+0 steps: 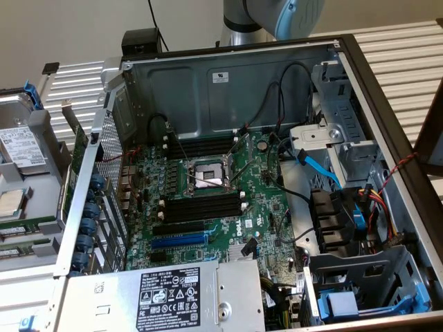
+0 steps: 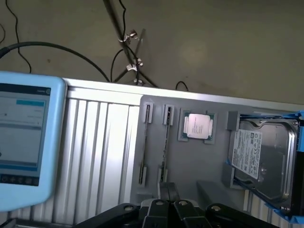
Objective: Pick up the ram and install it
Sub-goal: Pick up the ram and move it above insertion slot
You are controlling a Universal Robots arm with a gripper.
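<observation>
Exterior view: high, close, angled down into open computer case [image 1: 228, 90], motherboard [image 1: 221, 200] mid-frame, arm [image 1: 277, 17] at upper edge.
Wrist view: behind the tool [image 2: 168, 190], looking obliquely down at grey parts tray [image 2: 190, 161] on slatted bench [image 2: 104, 152].
Shared: hard drive [image 1: 21, 149], processor [image 1: 10, 202], at exterior view's left edge.

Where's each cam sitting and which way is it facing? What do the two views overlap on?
Exterior view: off the arm, above the open PC case, looking down at the motherboard; the arm shows beyond the case's far wall.
Wrist view: on the wrist, looking down past the shut gripper at the grey parts tray, where two ram sticks stand on edge.
Shared: the hard drive and the CPU, both on that tray.
</observation>
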